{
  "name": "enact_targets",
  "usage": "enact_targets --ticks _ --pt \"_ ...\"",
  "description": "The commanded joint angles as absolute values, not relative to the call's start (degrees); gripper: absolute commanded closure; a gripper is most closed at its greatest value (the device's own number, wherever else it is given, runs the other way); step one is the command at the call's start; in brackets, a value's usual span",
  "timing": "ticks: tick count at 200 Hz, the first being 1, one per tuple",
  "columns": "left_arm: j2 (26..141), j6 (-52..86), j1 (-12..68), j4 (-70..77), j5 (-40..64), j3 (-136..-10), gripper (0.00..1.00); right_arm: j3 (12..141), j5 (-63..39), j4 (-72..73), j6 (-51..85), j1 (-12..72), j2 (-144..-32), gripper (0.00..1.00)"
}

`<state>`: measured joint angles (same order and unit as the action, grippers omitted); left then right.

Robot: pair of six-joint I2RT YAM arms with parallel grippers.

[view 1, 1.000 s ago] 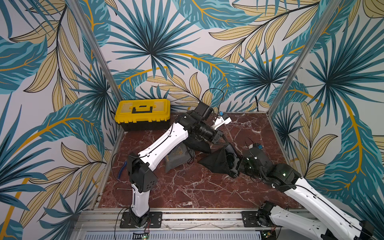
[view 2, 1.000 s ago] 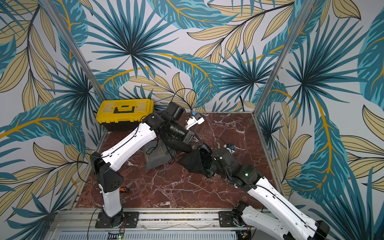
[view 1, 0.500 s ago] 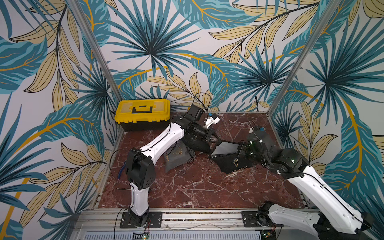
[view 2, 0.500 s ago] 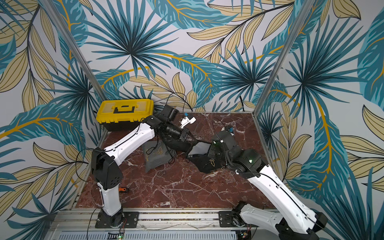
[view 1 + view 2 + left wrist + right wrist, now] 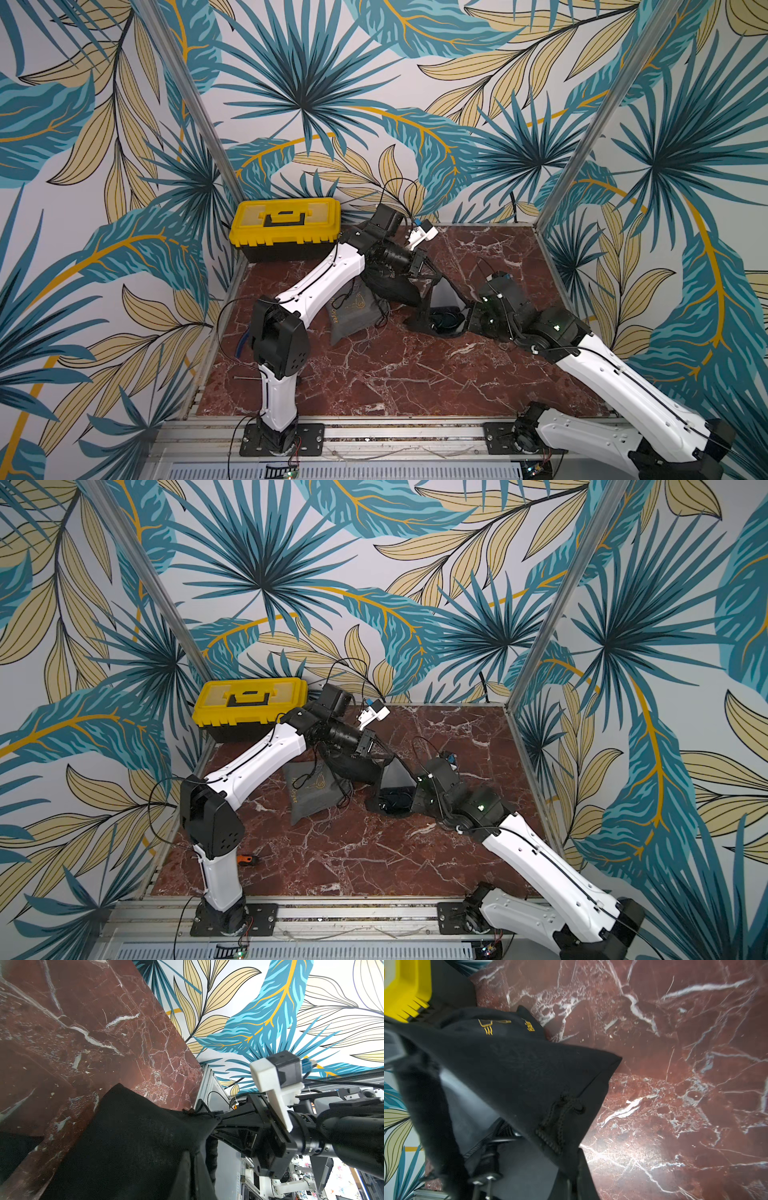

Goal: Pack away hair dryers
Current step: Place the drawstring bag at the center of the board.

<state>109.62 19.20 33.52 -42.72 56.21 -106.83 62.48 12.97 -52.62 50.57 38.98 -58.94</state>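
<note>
The right gripper (image 5: 471, 309) is now held well above the table. The black pouch (image 5: 436, 291) is now pulled wide open like a little tent. The left gripper (image 5: 422, 270) pinches the far side of the pouch's rim, and the right gripper pinches the near right side, both squeezed tight on the cloth. A dark teal hair dryer (image 5: 446, 319) seems to lie low in the open mouth, just beside the right gripper. I think this one is nearly packed. The grey pouch (image 5: 353, 311) lies flat to the left. I cannot see the other dryers.
</note>
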Motion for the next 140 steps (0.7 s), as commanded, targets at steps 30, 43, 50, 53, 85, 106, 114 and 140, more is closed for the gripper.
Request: enact_targets --ticks 30,43,50,53,85,106,114,140 --pt "108.5 15.3 34.2 -40.2 52.9 -101.9 1.0 57.7 10.8 -52.1 53.2 38.9 -55.8 0.79" --pt "108.3 14.5 34.8 -40.2 52.1 -100.8 1.0 57.4 10.5 -53.0 53.3 38.9 -54.8 0.71" --pt "108.1 14.3 35.1 -40.2 51.5 -100.4 1.0 57.2 10.3 -53.4 53.5 38.9 -54.2 0.67" --pt "108.1 14.2 35.3 -40.2 51.2 -100.2 1.0 57.2 10.2 -53.6 53.6 38.9 -54.0 0.65" --pt "108.4 13.9 36.5 -40.2 50.6 -99.7 1.0 54.3 9.2 -53.9 56.2 38.9 -49.1 0.56" --pt "108.1 14.1 36.9 -40.2 50.6 -100.1 1.0 50.7 9.6 -50.6 59.0 38.9 -43.9 0.52" --pt "108.0 14.3 36.9 -40.2 50.7 -100.1 1.0 49.1 9.6 -48.3 60.5 38.9 -42.2 0.51" --pt "107.4 14.2 37.5 -40.2 51.1 -100.0 1.0 42.4 7.6 -38.5 65.0 38.9 -39.5 0.49"
